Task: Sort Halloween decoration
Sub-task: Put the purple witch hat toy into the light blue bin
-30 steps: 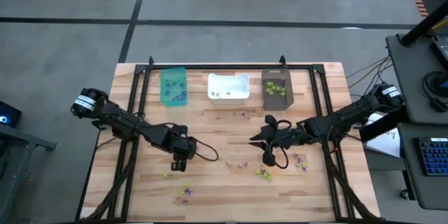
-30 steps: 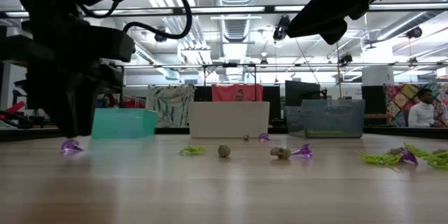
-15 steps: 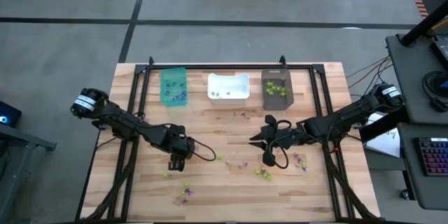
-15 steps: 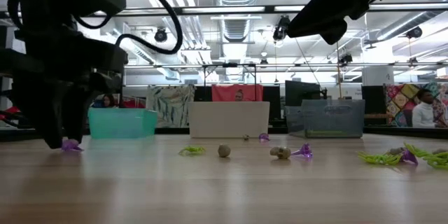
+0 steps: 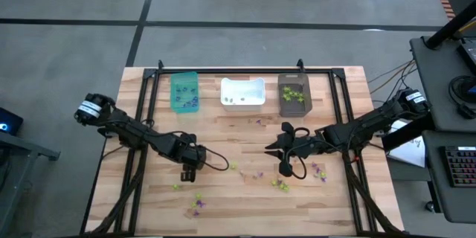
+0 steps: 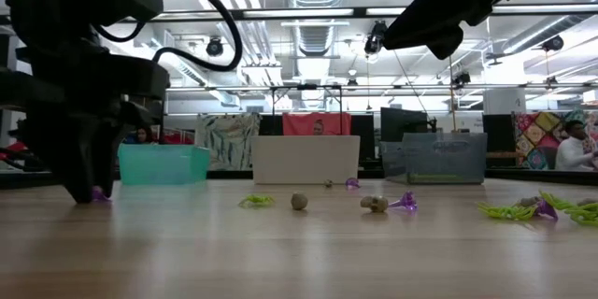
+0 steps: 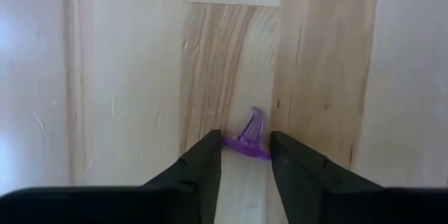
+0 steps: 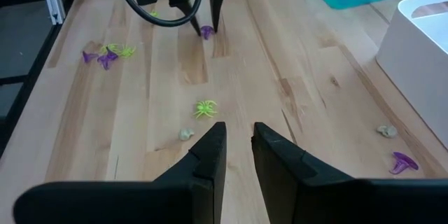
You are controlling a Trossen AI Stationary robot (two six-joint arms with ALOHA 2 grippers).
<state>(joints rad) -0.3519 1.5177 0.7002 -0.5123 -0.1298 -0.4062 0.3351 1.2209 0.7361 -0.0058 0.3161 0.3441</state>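
The Halloween decorations are tiny purple, lime-green and pale trinkets scattered on the wooden table. Some lie in the teal bin, the white bin and the dark brown bin at the far edge. My left gripper stands fingers-down on the table's left half, around one purple hat-shaped trinket. My right gripper hangs above the table's middle, raised clear, fingers a little apart and holding nothing. My left gripper comes down from above with a fingertip on each side of the purple trinket's brim. The left finger and the right finger both meet the brim's edges. The trinket lies on its side on the table.
A green spider and a pale skull lie between the two grippers. More trinkets lie near the front edge, under the right gripper and to its right. A black frame borders the bins.
My left gripper has come down onto the table and shifted slightly toward the left edge, so that its fingers now stand around the purple trinket. The trinket has stayed where it was. The right arm has kept still.
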